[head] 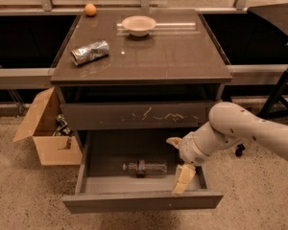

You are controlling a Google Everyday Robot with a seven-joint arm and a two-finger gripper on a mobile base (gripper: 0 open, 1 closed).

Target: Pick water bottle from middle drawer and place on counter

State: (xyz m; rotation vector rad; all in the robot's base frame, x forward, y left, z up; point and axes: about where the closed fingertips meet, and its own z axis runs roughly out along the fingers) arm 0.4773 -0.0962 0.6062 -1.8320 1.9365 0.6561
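The water bottle lies on its side on the floor of the pulled-out middle drawer, cap to the left, dark label band near its middle. My gripper hangs over the drawer's right part, just right of the bottle and not touching it. It is open and empty, one pale finger up near the scratched drawer front and the other down near the drawer's front wall. The counter is the glossy dark-brown top of the cabinet above.
On the counter lie a crumpled silver foil packet, a white bowl and an orange. The closed upper drawer front bears pale scratches. An open cardboard box stands on the floor at the left. A dark stand is at the right.
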